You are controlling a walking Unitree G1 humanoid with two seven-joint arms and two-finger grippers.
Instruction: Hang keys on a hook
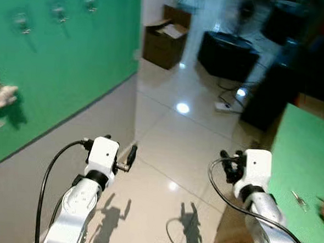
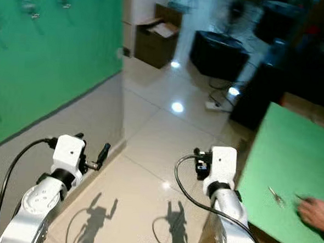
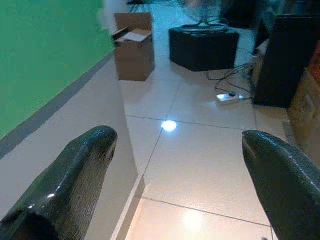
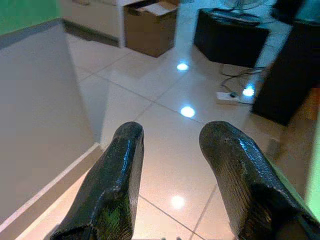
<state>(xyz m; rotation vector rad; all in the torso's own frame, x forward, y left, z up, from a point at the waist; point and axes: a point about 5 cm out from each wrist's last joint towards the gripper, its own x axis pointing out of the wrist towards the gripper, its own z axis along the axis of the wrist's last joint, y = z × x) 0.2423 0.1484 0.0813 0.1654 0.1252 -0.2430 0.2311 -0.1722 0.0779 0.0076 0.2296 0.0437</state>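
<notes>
Keys (image 2: pixel 277 197) lying flat on the green table (image 2: pixel 281 156) off to the right, just beside a person's hand (image 2: pixel 317 213) at its near edge and well apart from both grippers. Hooks (image 1: pixel 58 11) in a row high on the green wall (image 1: pixel 72 55) to the left, something pale and fuzzy hanging lower down. Left gripper (image 3: pixel 175 175) held above the tiled floor (image 1: pixel 177 139) beside the wall's corner, fingers spread wide and empty; right gripper (image 4: pixel 172 165) raised near the table's edge, fingers narrowly parted, holding nothing.

Head cameras look forward and down over the tiled floor (image 1: pixel 166 149); both wrist cameras face along it, sharing the cardboard box (image 3: pixel 134 46).
</notes>
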